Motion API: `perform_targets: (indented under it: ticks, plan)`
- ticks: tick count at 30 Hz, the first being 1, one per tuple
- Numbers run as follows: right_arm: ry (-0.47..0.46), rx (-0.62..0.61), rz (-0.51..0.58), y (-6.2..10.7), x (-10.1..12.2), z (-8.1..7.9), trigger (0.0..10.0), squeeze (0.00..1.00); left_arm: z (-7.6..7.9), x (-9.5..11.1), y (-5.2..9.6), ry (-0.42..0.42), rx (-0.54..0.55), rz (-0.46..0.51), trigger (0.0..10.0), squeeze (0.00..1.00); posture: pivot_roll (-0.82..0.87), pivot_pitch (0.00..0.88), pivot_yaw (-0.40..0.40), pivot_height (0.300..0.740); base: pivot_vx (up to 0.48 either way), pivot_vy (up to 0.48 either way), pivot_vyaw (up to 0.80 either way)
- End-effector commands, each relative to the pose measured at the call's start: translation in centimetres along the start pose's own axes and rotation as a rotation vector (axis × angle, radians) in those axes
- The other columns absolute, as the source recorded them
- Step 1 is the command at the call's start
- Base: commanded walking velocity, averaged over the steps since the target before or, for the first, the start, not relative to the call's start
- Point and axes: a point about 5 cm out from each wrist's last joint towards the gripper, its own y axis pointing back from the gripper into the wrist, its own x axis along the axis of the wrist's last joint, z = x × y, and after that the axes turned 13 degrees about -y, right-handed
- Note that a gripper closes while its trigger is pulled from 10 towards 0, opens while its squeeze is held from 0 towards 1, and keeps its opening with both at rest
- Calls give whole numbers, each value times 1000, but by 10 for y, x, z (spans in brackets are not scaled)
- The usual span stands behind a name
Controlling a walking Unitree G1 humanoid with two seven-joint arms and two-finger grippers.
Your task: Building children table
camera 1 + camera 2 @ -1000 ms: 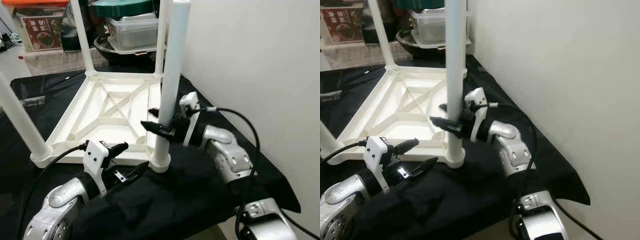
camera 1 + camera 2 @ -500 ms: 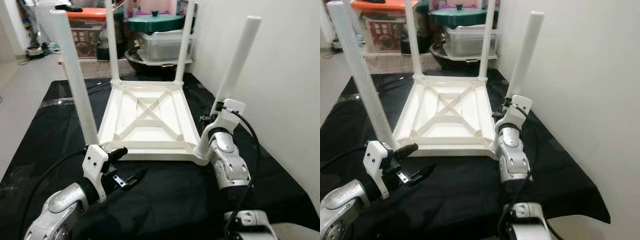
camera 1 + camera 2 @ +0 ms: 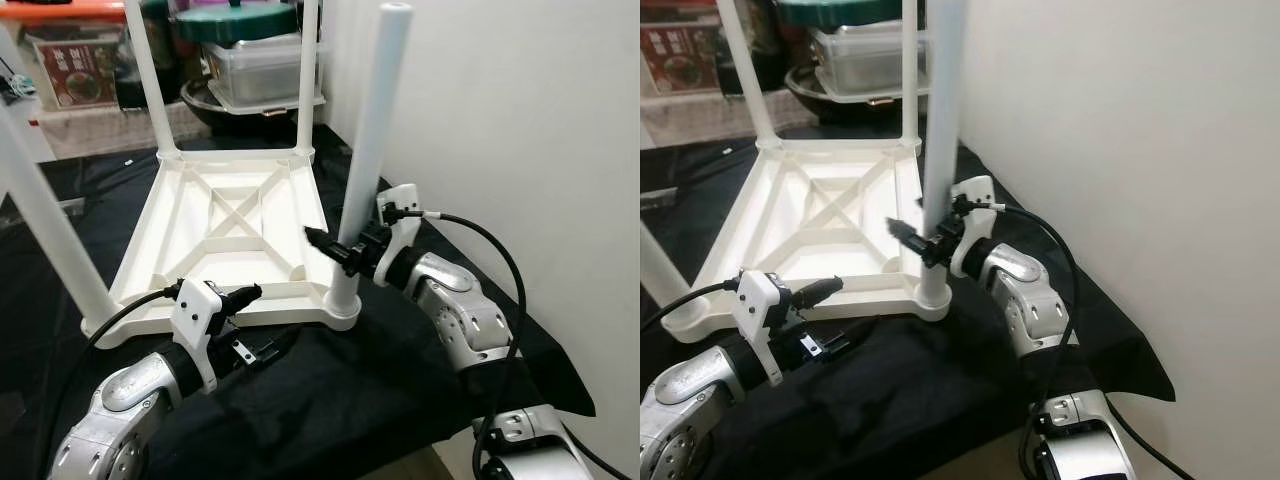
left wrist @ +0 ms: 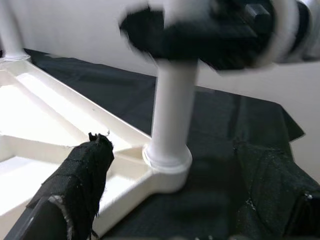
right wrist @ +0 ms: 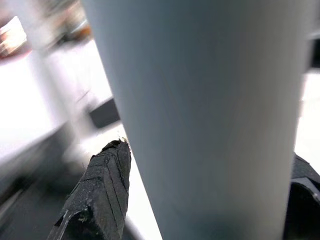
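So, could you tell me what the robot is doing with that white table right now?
A white children's table lies upside down on a black cloth, with legs standing up from its corners. The right gripper has its fingers around the near right leg, low down near its socket. The left gripper hovers open just in front of the table's near edge, holding nothing.

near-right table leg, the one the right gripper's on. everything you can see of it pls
The leg is a plain white round tube, plastic by its look, with a closed rounded top. It stands seated in the round corner socket of the upturned white table top, leaning slightly toward the wall rather than plumb. The right gripper has its jaws around the lower part, a black finger on either side, just above the socket. The left gripper is open close to the socket, not touching. The black cloth lies beneath.
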Motion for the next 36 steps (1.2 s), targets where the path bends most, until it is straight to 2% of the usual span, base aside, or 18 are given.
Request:
perform_targets:
  ticks: [1,5,7,9,10,11,13,15,17,18,24,25,27,28,30,31,34,36]
  plan:
    - [-53,66,-101,-6,-27,-6,1294,0,-2,-1,1,-3,1,-7,10000,0,40,0,-60,740,0,0,0]
    - [-79,-26,-91,-10,-35,2,0,0,-1,-1,1,-3,1,-8,10000,0,45,0,-62,740,0,0,0]
    - [-149,-448,-61,-8,-45,34,0,0,1,-2,3,3,-1,-13,10000,0,40,0,-62,740,0,0,0]
    - [-149,-448,-61,-8,-45,34,0,0,1,-2,3,3,-1,-13,10000,0,40,0,-62,740,0,0,0]
    - [-208,-832,-36,11,-50,58,0,0,2,-2,4,5,-3,-14,10000,0,36,0,-61,740,0,0,0]
    - [-208,-832,-36,11,-50,58,0,0,2,-2,4,5,-3,-14,10000,0,36,0,-61,740,0,0,0]
    - [-231,-1371,20,54,-58,73,0,0,2,-3,3,3,7,-15,10000,0,34,0,-58,740,0,0,0]
    - [-224,-1449,58,61,-58,67,0,0,1,-3,2,1,17,-15,10000,0,29,0,-49,740,0,0,0]
    - [-224,-1449,58,61,-58,67,0,0,1,-3,2,1,17,-15,10000,0,29,0,-49,740,0,0,0]
    - [-190,-1415,97,53,-55,48,0,0,-1,-3,-3,-8,57,-15,10000,0,14,0,-35,740,0,0,0]
    - [-147,-1294,86,35,-47,43,0,0,-3,-2,-9,-7,88,-5,10000,0,28,0,-54,740,0,0,0]
    - [-156,-1211,82,25,-42,41,10000,0,-3,-1,-9,-5,87,-1,10000,0,28,0,-55,740,0,0,0]
    - [-156,-1211,82,25,-42,41,10000,0,-3,-1,-9,-5,87,-1,10000,0,28,0,-55,740,0,0,0]
    - [-166,-1161,81,18,-39,39,10000,243,-3,0,-8,-4,87,2,10000,0,33,0,-60,740,0,0,0]
    - [-166,-1161,81,18,-39,39,10000,243,-3,0,-8,-4,87,2,10000,0,33,0,-60,740,0,0,0]
    - [-188,-1045,134,5,-31,33,10000,1000,-2,-2,-6,1,89,-4,10000,0,33,0,-62,740,0,0,0]
    - [-182,-897,198,-8,-20,23,10000,1000,0,-3,-4,8,89,-9,10000,0,34,0,-62,740,0,0,0]
    - [-164,-548,261,-31,3,-13,10000,1000,2,-5,-4,15,82,-12,10000,0,20,0,-50,740,0,0,0]
